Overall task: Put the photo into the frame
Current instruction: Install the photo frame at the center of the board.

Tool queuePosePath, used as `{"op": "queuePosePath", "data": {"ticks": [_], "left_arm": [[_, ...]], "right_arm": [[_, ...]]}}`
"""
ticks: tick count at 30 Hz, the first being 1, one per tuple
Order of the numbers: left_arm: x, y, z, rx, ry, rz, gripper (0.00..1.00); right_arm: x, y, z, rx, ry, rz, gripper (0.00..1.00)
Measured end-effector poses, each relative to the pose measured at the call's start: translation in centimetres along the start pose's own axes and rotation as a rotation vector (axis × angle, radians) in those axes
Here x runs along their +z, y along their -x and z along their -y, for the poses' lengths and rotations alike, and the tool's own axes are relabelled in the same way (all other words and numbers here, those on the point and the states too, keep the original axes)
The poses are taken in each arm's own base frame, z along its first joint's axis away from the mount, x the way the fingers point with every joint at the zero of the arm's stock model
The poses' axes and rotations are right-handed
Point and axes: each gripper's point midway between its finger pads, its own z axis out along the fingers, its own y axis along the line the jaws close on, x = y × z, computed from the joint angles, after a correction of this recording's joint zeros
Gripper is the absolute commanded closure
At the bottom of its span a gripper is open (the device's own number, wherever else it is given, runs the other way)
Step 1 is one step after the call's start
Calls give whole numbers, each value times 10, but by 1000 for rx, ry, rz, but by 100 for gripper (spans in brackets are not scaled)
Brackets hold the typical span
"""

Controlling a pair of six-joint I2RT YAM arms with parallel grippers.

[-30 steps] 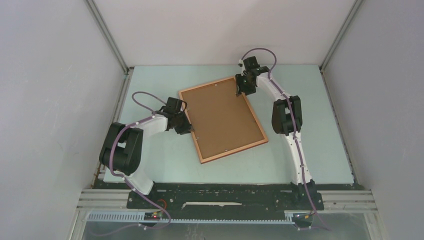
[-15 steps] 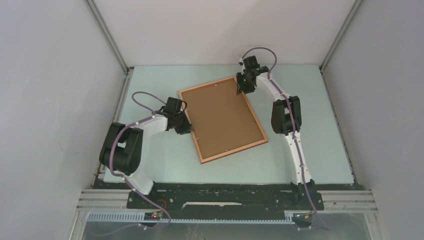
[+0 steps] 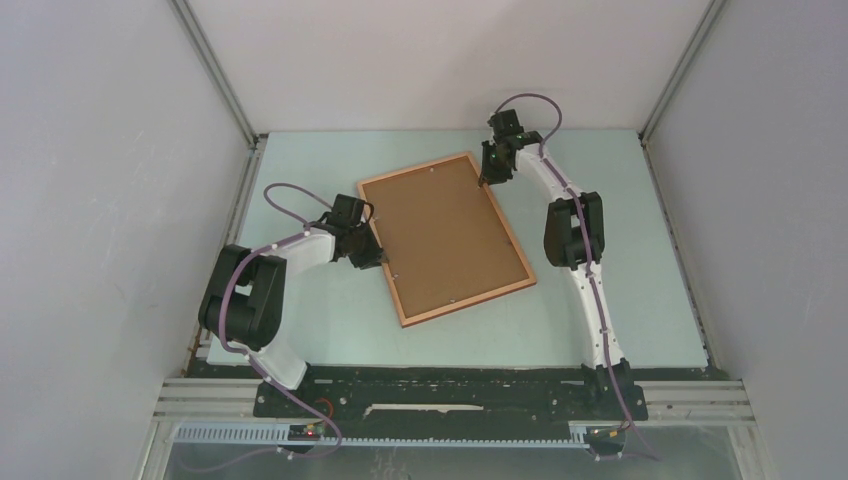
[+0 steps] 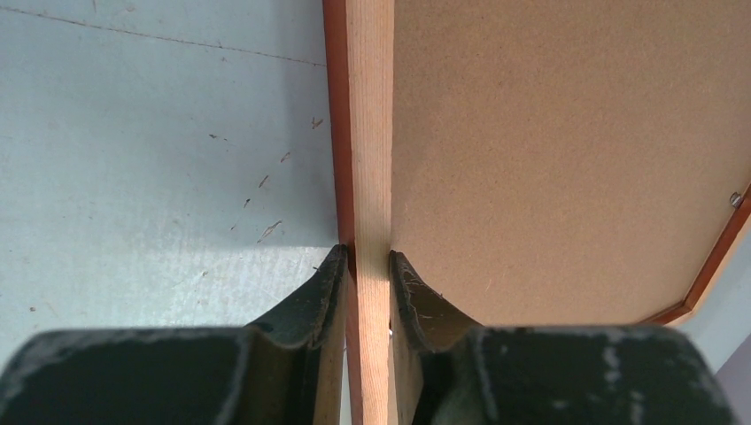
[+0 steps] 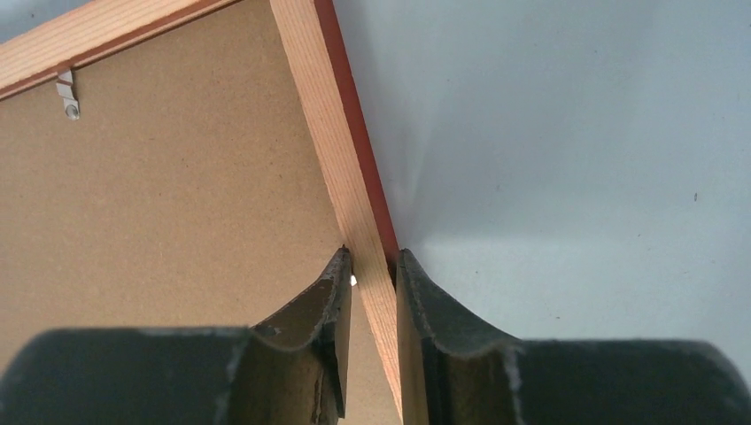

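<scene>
Left gripper [image 4: 367,257] is pinched narrow on the frame [image 4: 367,133]. One black finger presses the outer, reddish edge of the wooden rim and the other presses its inner edge, where the brown backing board [image 4: 549,150] begins. From the top camera this gripper [image 3: 372,255] sits on the frame's left long side, somewhat nearer the near corner than the far one.

The right gripper [image 5: 372,261] is closed the same way on the opposite long side. Its fingertips bracket the pale wood and red edge of the rim [image 5: 328,115], one on the backing board [image 5: 177,195] side and one on the table [image 5: 576,133] side. Seen from above, the right gripper [image 3: 490,178] holds the rim just beside the far right corner.

The frame [image 3: 470,302] lies back-up around the middle of the pale blue-green table [image 3: 620,300]. It is skewed, so its long sides run from far left to near right. The backing board [image 3: 445,235] fills the opening inside the rim. A small metal clip [image 5: 66,93] sits on the far short side and reaches onto the board, and another clip [image 4: 735,199] shows at the right long side in the left wrist view. Whether the frame rests fully flat or is raised a little off the table [image 4: 133,133] cannot be told.
</scene>
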Motion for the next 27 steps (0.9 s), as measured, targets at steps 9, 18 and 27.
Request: {"op": "queuePosePath", "data": {"ticks": [9, 18, 27], "left_arm": [[0, 0, 0, 0, 0, 0, 92], [-1, 0, 0, 4, -27, 30, 68], [-20, -7, 0, 15, -115, 104, 40]], "right_arm": [[-2, 0, -2, 63, 50, -16, 41], [-34, -15, 8, 11, -42, -56, 17], [-169, -57, 6, -94, -164, 28, 14]]}}
